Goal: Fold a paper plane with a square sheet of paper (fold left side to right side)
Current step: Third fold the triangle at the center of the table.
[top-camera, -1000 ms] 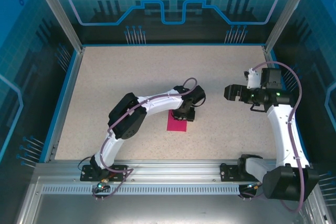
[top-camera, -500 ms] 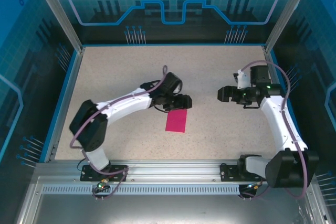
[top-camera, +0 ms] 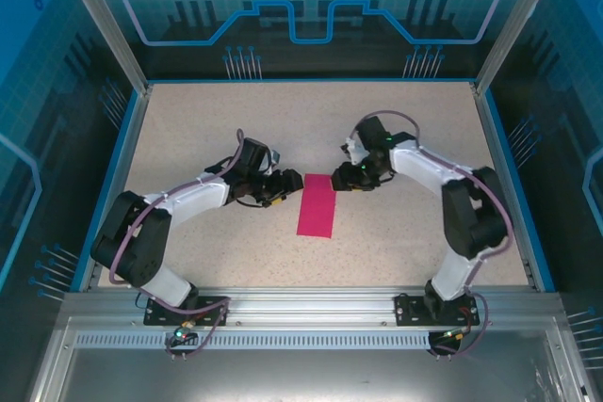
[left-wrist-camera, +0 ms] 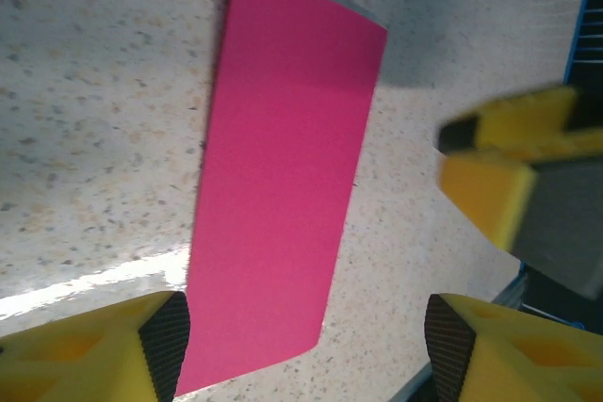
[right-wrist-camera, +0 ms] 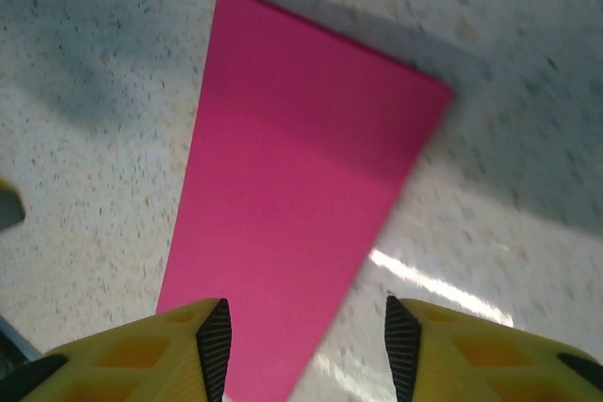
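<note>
A thin magenta-pink sheet of paper (top-camera: 317, 206) lies flat on the speckled beige tabletop (top-camera: 188, 129), a little toward six o'clock from its middle. From above it shows as a narrow rectangle, not a square, so I judge the left-to-right fold already made. Its long axis runs close to twelve-to-six, the far end leaning slightly toward one o'clock.

Both arms reach in at the far end of the strip. The left claw (top-camera: 285, 180) sits just beside the far left corner, with the paper off toward its four o'clock. The right claw (top-camera: 343, 179) sits just beside the far right corner, with the paper toward its seven o'clock. Neither is clearly nearer; they flank the strip about evenly, with the far short edge between them.

In the left wrist view the jaws stand wide apart and hold nothing, the pink strip lying flat beyond them. In the right wrist view the jaws are also parted and empty, framing one end of the strip. Those tips do not touch the paper, though that picture is somewhat blurred.

The coming move probably turns on that far short edge: each claw has a corner of it within reach, while the near end lies well apart from both.
</note>
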`<state>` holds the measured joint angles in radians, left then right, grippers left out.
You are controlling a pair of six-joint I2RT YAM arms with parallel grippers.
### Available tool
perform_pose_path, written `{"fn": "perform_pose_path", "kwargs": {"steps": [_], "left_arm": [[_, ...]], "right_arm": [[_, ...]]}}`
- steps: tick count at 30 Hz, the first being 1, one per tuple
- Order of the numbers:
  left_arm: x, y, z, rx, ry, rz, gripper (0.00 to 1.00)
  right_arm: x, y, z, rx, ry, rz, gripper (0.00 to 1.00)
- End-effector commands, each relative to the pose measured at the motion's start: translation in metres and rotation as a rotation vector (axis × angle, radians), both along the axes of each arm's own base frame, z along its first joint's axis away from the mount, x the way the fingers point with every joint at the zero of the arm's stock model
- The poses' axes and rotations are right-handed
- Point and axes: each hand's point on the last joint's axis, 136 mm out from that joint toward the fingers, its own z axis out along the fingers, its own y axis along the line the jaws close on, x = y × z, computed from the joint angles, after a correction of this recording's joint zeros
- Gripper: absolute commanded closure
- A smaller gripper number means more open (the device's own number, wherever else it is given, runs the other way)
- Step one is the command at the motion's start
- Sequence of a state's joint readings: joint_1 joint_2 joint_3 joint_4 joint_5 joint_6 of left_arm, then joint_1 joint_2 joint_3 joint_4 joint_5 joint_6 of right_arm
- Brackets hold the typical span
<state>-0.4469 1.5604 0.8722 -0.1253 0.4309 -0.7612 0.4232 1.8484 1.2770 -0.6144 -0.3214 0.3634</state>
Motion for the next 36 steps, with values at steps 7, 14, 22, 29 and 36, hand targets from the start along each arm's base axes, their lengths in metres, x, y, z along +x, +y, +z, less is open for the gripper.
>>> {"fn": "perform_pose_path", "kwargs": {"steps": [7, 14, 22, 29, 36], "left_arm": [[-0.005, -0.005, -0.017, -0.025, 0.06, -0.033, 0.31], [-0.007, -0.008, -0.028, -0.018, 0.096, -0.059, 0.32], [-0.009, -0.017, -0.039, -0.043, 0.144, -0.097, 0.39], [-0.008, -0.023, -0.046, -0.06, 0.169, -0.121, 0.5], [-0.011, -0.024, -0.055, -0.042, 0.191, -0.129, 0.5]], "right_arm": [[0.029, 0.02, -0.027, -0.06, 0.008, -0.007, 0.53], [0.023, 0.017, -0.045, -0.099, 0.044, 0.007, 0.56], [0.014, 0.012, -0.058, -0.134, 0.069, 0.032, 0.57], [0.014, 0.014, -0.059, -0.128, 0.068, 0.038, 0.57], [0.012, 0.016, -0.059, -0.122, 0.071, 0.043, 0.57]]}}
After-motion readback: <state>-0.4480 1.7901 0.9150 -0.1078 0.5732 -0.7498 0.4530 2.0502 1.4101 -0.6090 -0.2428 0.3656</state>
